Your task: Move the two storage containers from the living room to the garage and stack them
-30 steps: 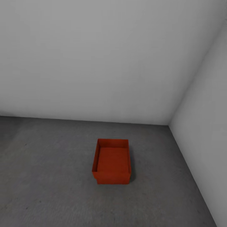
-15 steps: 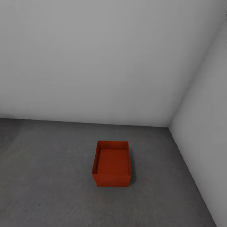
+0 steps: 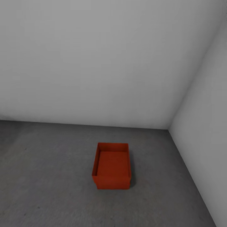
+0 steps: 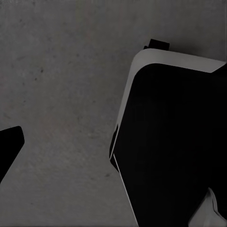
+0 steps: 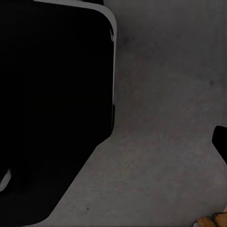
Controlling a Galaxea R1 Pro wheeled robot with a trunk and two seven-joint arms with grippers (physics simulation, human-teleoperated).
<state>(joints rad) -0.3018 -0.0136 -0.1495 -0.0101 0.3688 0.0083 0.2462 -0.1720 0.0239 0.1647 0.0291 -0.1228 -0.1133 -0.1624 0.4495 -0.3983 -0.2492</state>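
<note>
- Left jaws: in the left wrist view one dark fingertip (image 4: 9,146) shows at the picture's edge over bare concrete, beside my black, white-rimmed base (image 4: 175,142). I cannot tell how wide these jaws stand. They hold nothing that I can see.
- Floor (image 3: 47,176): dark grey, speckled concrete, which marks this room as the garage. The white back wall (image 3: 94,63) meets it ahead of me.
- Storage container (image 3: 112,165): it sits on the floor in the middle of the head view, open side up, near the room's corner and apart from both walls. A step along its lower front edge may be a second bin beneath it. I cannot tell.
- Handling judgement: the walls look thin, stiff and smooth, so the bin is likely light but slippery. Take hold on the two long side walls at the rim, one set of jaws per side, and keep it level.
- Right wall (image 3: 205,126): plain white, and it limits approach from that side.
- Right jaws: in the right wrist view one dark fingertip (image 5: 220,139) shows over the concrete. I cannot tell their opening.
</note>
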